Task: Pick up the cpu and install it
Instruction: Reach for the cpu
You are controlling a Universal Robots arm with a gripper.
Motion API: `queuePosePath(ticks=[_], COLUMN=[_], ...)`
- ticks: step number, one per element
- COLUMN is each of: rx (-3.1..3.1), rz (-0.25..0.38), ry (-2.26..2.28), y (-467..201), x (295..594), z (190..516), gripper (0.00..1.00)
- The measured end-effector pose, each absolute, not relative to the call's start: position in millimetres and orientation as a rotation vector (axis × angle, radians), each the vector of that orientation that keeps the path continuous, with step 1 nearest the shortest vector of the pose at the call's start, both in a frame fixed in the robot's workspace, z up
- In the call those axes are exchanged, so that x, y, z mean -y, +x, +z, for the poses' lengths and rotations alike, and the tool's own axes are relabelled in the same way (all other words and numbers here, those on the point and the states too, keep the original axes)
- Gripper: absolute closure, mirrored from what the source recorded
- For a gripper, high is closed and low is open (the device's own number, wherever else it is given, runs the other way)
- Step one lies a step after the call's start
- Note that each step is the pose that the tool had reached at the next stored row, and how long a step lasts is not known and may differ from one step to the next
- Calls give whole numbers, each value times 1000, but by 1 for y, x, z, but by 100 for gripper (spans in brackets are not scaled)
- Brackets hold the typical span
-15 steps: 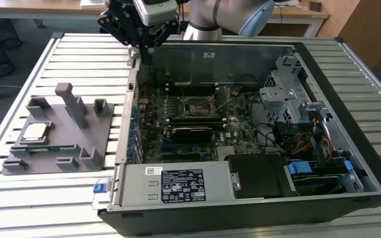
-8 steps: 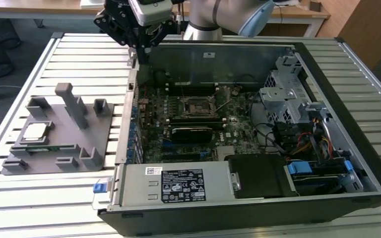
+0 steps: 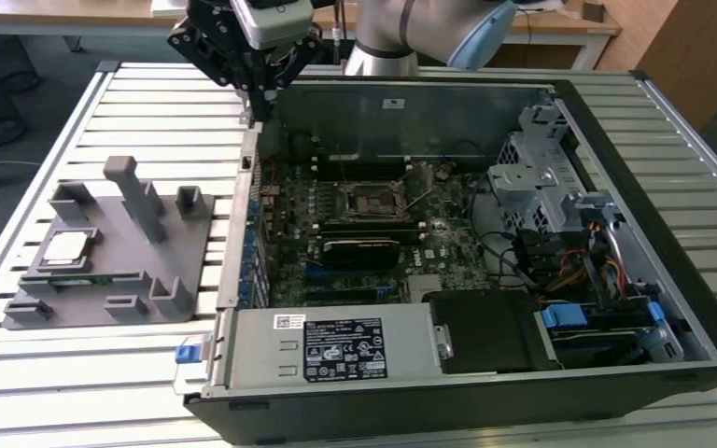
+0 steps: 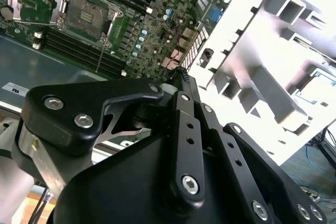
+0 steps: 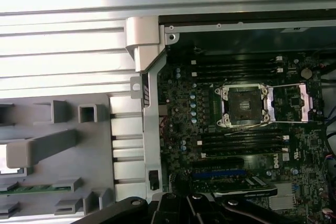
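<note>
**STEP IN HAND (judged): approach to the cpu. Nothing is gripped yet.**

1. **Gripper status.** In the exterior view, the black linkage gripper (image 3: 262,96) hangs above the slatted aluminium table (image 3: 122,103), at the edge of the open black desktop computer case (image 3: 657,280). Its jaws are drawn together and hold nothing.

2. **Location of the cpu.** The small flat square cpu with the pale silvery metal top (image 3: 66,247) lies flat in a recess of the grey plastic fixture tray (image 3: 197,247). The tray is at 9 o'clock of the case. The cpu is between 7 and 8 o'clock of the gripper and well apart from it. A long thin green memory stick (image 3: 78,280) lies just beside the cpu at 6 o'clock and must not be mistaken for it.

3. **Socket status.** The square black-and-metal motherboard socket (image 3: 369,199) is at 5 o'clock of the gripper. In the first wrist view, its hold-down plate stands swung aside and the contact field is bare.

4. **Requirements for a good pick (judgement).**
   - Part the jaws wider than the chip before descending.
   - Centre over the chip and descend vertically.
   - Clear the upright grey posts (image 3: 134,191) at 12 to 2 o'clock of the cpu.
   - Grip 2 opposite edges with low force.
   - Keep the chip level, because a tilted chip is likely to bind in the recess.
</note>
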State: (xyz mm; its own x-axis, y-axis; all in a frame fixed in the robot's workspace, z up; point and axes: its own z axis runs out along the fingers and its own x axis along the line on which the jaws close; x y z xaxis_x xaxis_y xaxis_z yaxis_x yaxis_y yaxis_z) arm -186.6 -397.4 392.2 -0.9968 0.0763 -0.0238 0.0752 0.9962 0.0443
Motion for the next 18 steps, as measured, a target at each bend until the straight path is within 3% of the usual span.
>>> queuePosePath(ticks=[18], rx=[-3113], rz=[68], ry=[118], y=[-205], x=[397], z=[392], gripper=[89])
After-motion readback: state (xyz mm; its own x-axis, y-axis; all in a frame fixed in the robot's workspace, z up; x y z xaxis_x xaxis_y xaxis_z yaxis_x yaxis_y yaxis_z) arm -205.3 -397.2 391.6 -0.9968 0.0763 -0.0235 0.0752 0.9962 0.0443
